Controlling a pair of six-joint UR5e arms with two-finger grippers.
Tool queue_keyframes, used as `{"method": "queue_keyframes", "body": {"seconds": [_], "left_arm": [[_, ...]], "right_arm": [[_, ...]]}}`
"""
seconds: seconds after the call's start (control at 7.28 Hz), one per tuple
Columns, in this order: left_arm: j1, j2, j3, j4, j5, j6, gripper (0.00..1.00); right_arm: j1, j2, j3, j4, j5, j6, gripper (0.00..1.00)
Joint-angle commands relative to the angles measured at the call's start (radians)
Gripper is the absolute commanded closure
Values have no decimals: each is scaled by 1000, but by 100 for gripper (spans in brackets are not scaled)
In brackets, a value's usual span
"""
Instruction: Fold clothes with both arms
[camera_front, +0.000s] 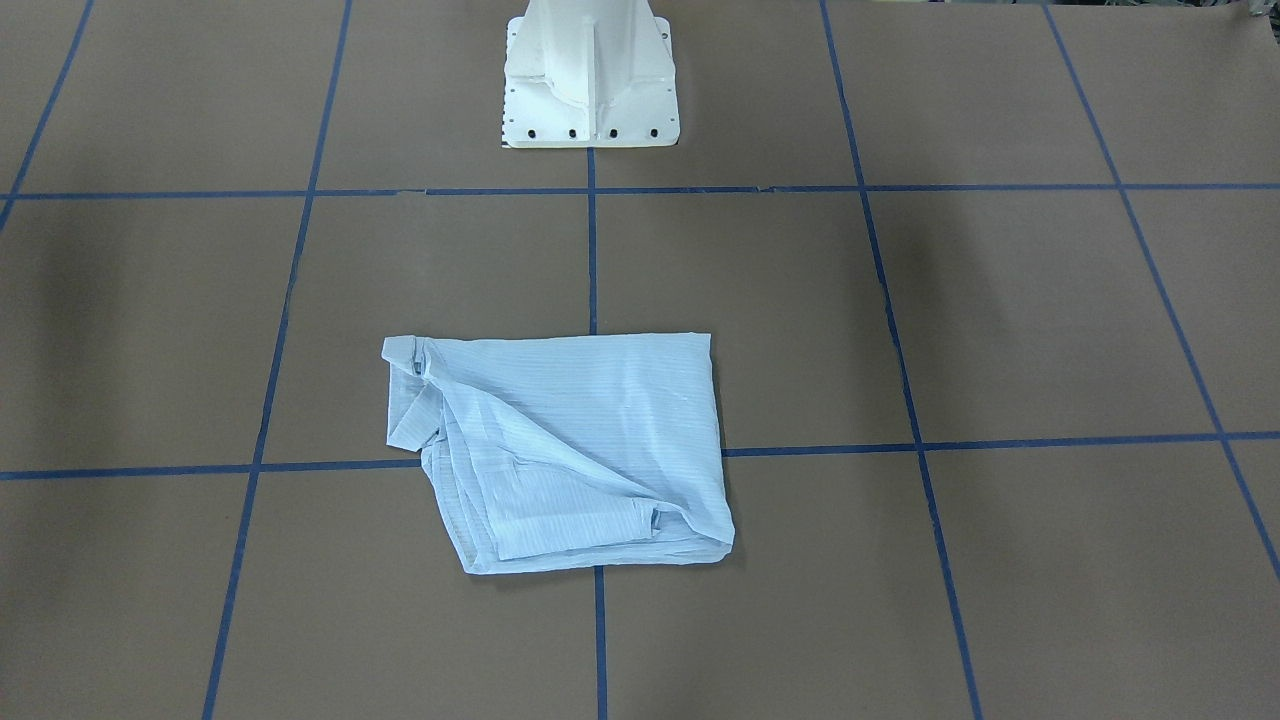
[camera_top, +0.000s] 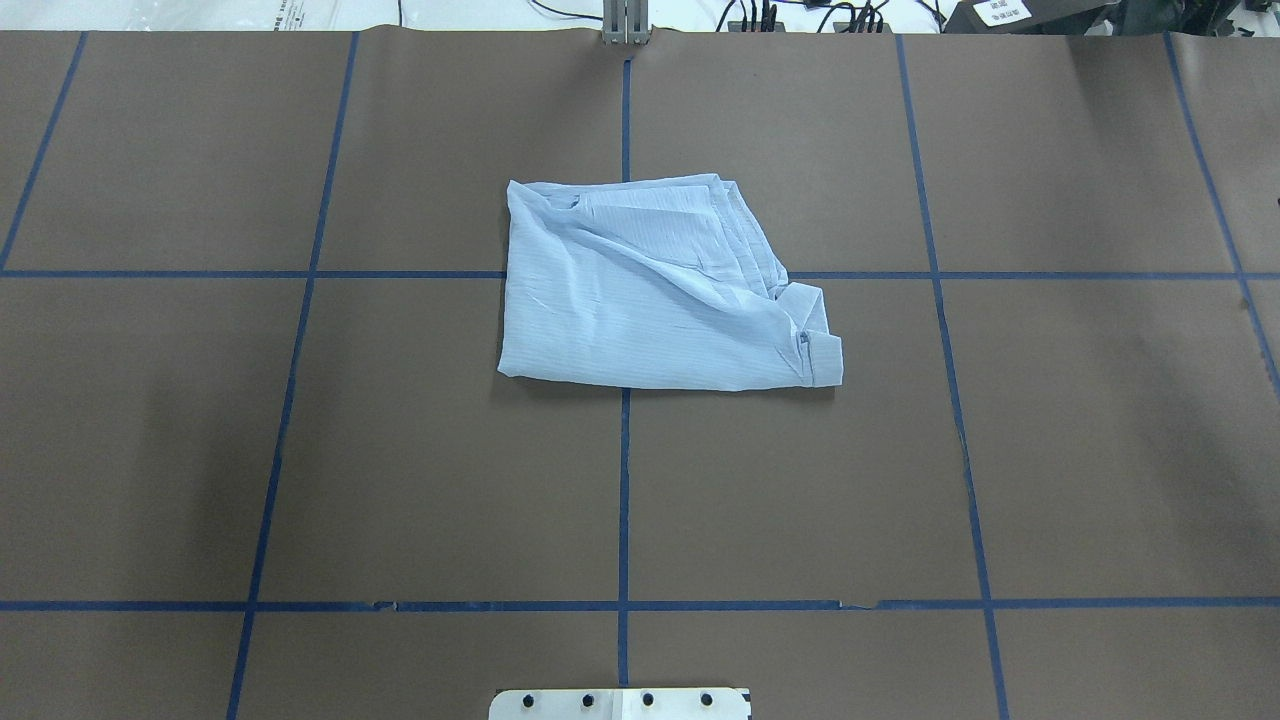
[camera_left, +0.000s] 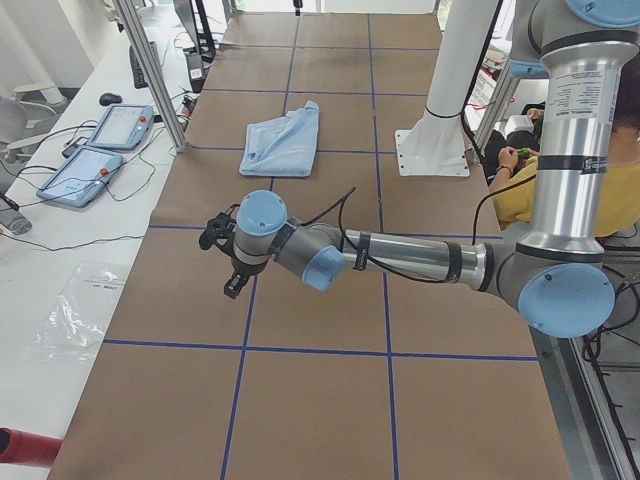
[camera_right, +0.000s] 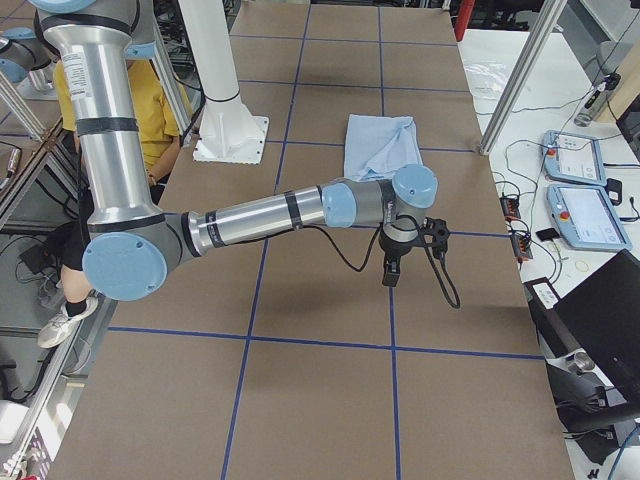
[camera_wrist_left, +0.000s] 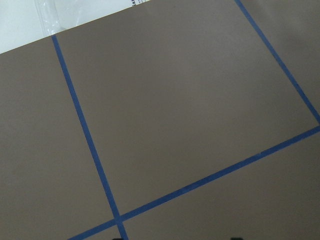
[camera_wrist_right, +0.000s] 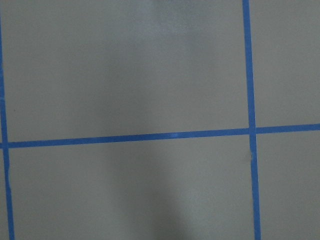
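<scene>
Overhead & front views showed just the shirt (camera_top: 640, 300) on the table (camera_top: 400, 450). Only the side views caught the left gripper (camera_left: 225, 255) and right gripper (camera_right: 400, 255), each over bare table, well apart from the shirt; both were open. Wrist cams showed mostly brown surface w/ blue tape lines (camera_wrist_left: 90, 145). In the overhead view the shirt lay folded in a rough rectangle, light blue and wrinkly, just toward 12 o'clock of table centre, w/ a corner poking out at 4 o'clock.

Silver tubes (camera_left: 410, 258), light-blue caps (camera_left: 262, 212), white pedestal (camera_front: 590, 90)
</scene>
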Motion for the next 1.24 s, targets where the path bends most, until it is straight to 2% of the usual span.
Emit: {"method": "queue_keyframes", "body": {"seconds": [0.0,0.27,0.82,0.96,1.1], "left_arm": [[-6,18,-12,1,1,11,1],[-6,18,-15,2,3,3,1],[-26,42,-47,50,6,1,1],[-27,66,-61,33,1,6,0],[-18,77,-90,-36,18,5,0]], "right_arm": [[3,-37,15,6,5,-15,0],[3,-37,-4,10,2,-109,0],[0,-39,-32,11,-4,-115,0],[-17,-33,-43,13,-9,-115,0],[-25,-30,-50,11,-10,-116,0]]}}
